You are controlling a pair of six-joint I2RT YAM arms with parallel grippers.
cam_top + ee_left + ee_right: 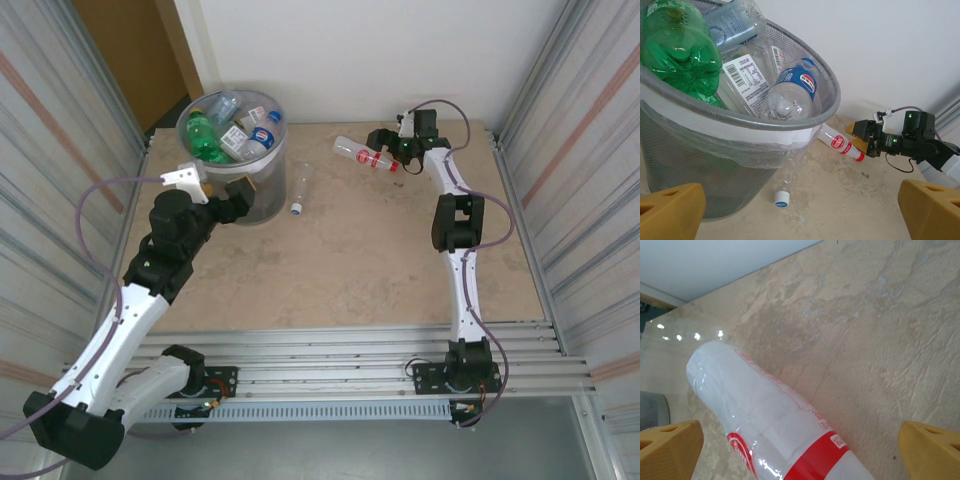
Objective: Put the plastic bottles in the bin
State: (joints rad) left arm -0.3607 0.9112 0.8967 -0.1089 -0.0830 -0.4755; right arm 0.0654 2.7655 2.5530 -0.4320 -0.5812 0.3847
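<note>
Two bottles lie right of the bin.

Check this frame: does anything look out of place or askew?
Nothing spilled or damaged. Lying on the table outside the bin: a clear blue-capped bottle beside its base and a red-label bottle farther right, between the fingers of the open right gripper. The bin is heaped to its rim.

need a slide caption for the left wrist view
Full bin of crushed bottles, one clear bottle beside it, right gripper open at a red-labelled bottle beyond.
</note>
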